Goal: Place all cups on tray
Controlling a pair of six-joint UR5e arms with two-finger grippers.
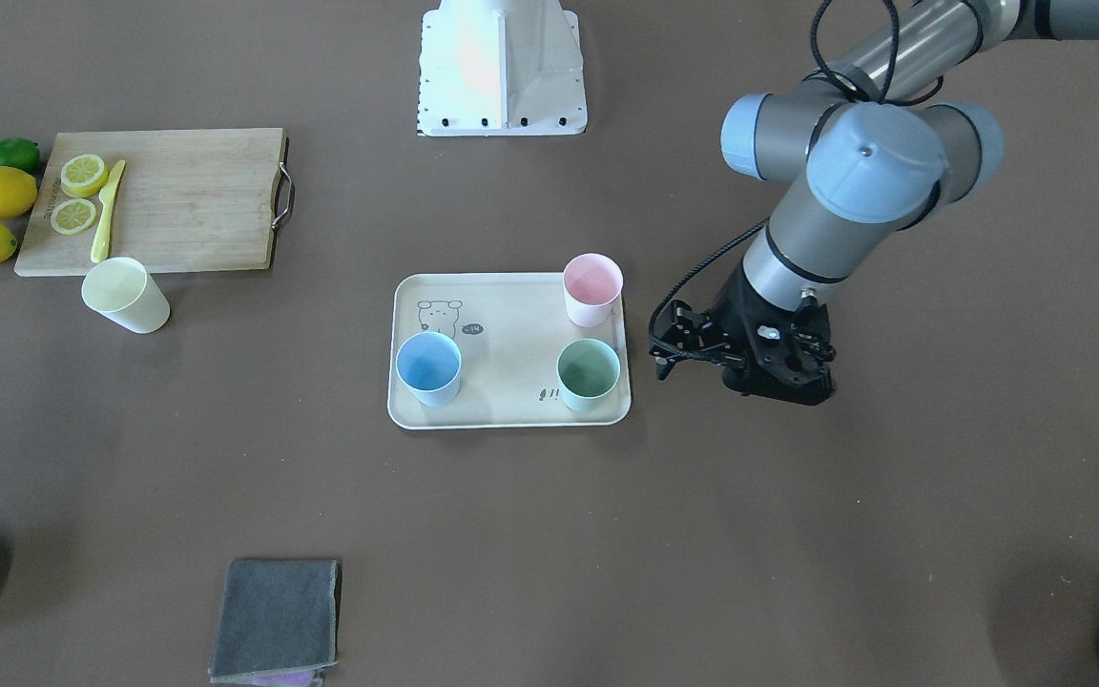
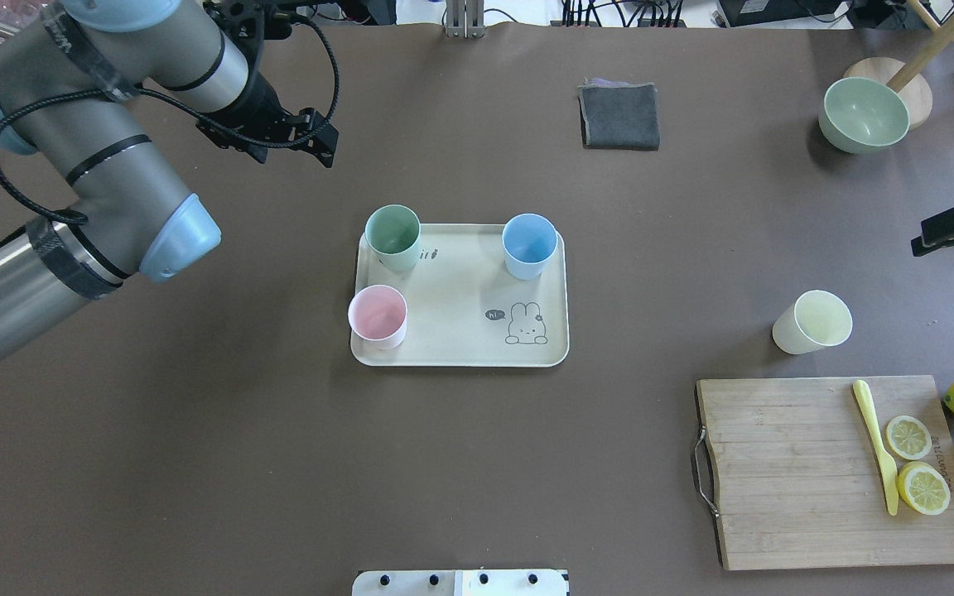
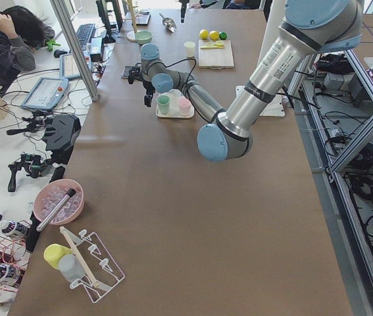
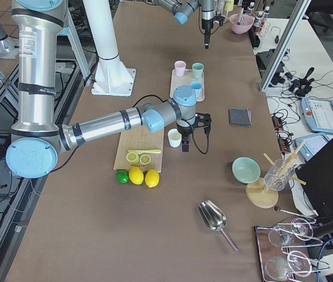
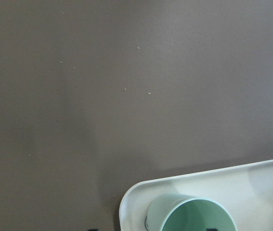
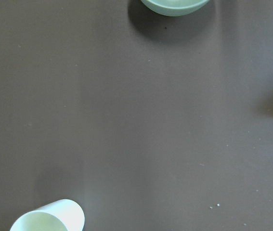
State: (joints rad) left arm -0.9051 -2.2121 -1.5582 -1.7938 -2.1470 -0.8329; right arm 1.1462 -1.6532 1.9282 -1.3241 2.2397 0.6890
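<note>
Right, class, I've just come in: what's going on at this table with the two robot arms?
The arms are putting cups on a tray. The pink cup, blue cup and green cup already stand on the tray. The yellow cup stands on the table by the cutting board, not yet moved. The left gripper hovers off the tray's end by the green cup. The right gripper hangs beside the yellow cup. Neither holds a cup.

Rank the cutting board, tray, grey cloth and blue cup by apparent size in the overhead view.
1. cutting board
2. tray
3. grey cloth
4. blue cup, looking only slightly smaller than the grey cloth, which lies farther from the camera, so that pair is unsure.
</note>
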